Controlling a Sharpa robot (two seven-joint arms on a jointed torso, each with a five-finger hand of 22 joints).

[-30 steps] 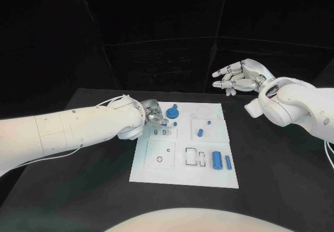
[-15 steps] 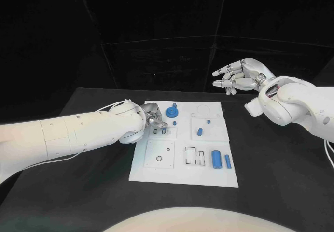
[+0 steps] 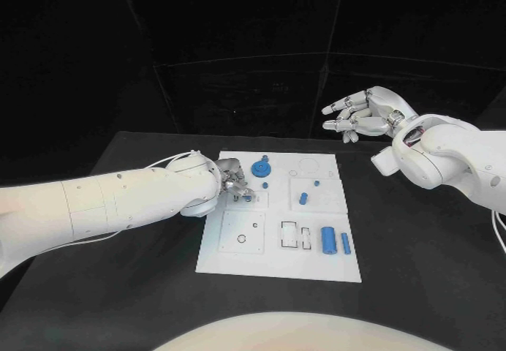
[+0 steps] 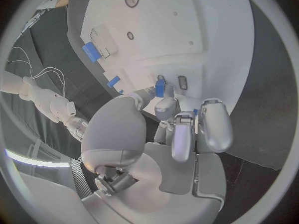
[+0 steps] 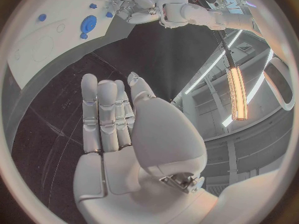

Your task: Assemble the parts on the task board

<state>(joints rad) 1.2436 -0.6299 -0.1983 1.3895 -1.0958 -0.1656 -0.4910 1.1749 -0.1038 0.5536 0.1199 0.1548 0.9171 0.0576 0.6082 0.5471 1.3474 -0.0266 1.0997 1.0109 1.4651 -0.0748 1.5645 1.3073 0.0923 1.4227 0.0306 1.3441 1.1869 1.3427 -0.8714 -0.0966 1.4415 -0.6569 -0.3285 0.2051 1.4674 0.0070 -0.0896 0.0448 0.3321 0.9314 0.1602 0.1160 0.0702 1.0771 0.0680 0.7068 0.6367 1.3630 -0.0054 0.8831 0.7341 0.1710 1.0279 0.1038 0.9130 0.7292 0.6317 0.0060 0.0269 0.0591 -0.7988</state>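
- White, the left arm [image 3: 105, 201] reaches in over the black table [image 3: 126, 292] and ends with the left hand [image 3: 234, 179] over the board's far-left corner region, above the top-left panel.
- Silver fingertips [image 4: 163, 104] of that hand pinch a small blue piece [image 4: 160, 88]; the left wrist view shows this plainly, with the piece held just above two small slots in the white board [image 4: 206, 30], while the head view shows a little of the piece at the fingertips.
- Blue, a round disc part [image 3: 262, 171] sits just right of the left hand on the board [image 3: 274, 263]; a small peg [image 3: 265, 159] stands beyond it.
- Further right in the head view, a short blue piece [image 3: 303, 198] lies in the upper-right panel with a tiny blue dot [image 3: 315, 183] near it.
- Lower right on the board, a blue cylinder [image 3: 328, 239] and a slimmer blue bar [image 3: 345, 243] lie side by side, close but apart, next to empty outlined slots.
- Right of the board and well above the table, the right hand [image 3: 358, 113] hangs with its fingers apart and holding nothing.
- From the right wrist view the right hand [image 5: 115, 119] shows straight fingers laid side by side, and far beyond them the disc part [image 5: 87, 24] and the left hand [image 5: 132, 7] over the board.
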